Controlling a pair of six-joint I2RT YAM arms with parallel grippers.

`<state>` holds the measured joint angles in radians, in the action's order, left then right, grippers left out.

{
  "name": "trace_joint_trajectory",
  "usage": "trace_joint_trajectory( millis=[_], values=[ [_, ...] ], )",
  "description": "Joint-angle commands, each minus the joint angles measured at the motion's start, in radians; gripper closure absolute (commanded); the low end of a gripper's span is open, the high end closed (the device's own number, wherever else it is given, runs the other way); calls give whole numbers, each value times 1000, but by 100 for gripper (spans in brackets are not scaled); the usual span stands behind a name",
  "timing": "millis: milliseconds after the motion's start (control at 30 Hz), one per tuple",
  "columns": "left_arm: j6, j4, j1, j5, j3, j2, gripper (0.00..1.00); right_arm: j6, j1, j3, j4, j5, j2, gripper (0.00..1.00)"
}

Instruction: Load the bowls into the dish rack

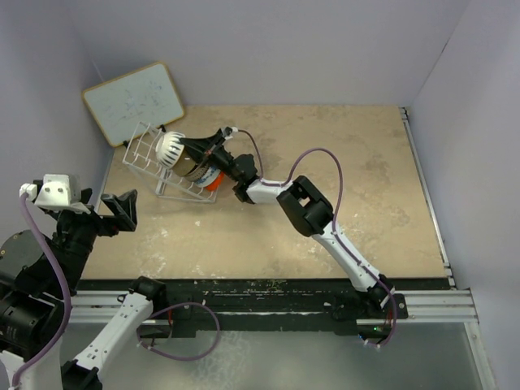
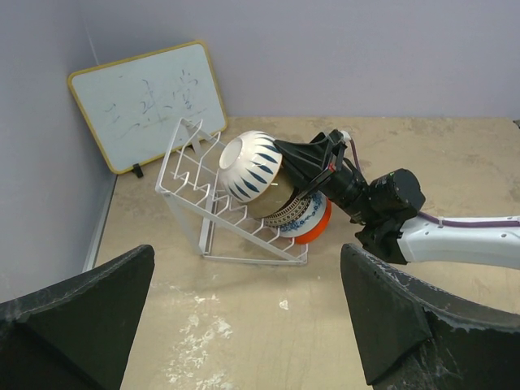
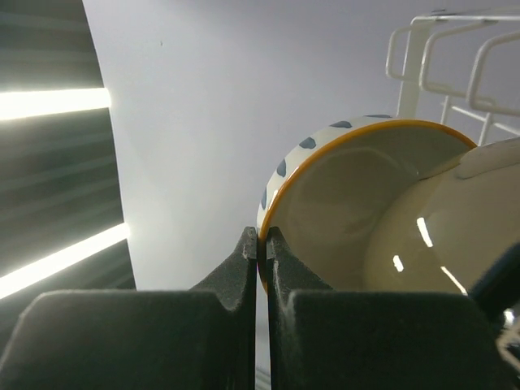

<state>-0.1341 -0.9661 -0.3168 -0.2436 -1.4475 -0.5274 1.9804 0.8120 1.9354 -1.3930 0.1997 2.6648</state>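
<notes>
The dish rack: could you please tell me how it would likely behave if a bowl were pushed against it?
The dish rack looks like thin open wire, so it is probably light and apt to slide on the table. It appears tilted with bowls leaning in it, so a push might tip it.

Only faint, unreadable scribbles on the whiteboard (image 2: pixel 146 106)

- The spotted bowl (image 3: pixel 345 195), pinched in the right claw (image 3: pixel 258 244), runs off the edge to the claw's right.
- Above the claw, the dish rack (image 3: pixel 439 61) is cropped too.
- Under that claw, the orange-red bowl (image 2: pixel 323 221) shows only a sliver.
- Beyond it, the whiteboard (image 2: pixel 154 101) scribbles are unreadable.
</notes>
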Motion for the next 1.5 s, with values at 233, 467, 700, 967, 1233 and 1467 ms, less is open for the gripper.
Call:
trace_joint_trajectory(
  millis=[233,467,700,967,1233,1467],
  values=[
    [16,41,-11,-18,9,1,1,22,-5,18,-25,8,-32,100],
    [11,42,-12,-15,12,1,1,-11,-7,-32,64,35,-83,92],
    [10,46,-12,-15,15,1,1,-19,-10,-27,134,65,-95,74],
    [11,49,-13,-16,14,-2,1,-43,-12,-57,208,85,-134,66],
    [7,51,-13,-14,12,1,1,-79,-17,-131,343,108,-216,64],
    [5,53,-13,-11,11,0,1,-72,-21,-162,377,120,-235,62]
  ],
)
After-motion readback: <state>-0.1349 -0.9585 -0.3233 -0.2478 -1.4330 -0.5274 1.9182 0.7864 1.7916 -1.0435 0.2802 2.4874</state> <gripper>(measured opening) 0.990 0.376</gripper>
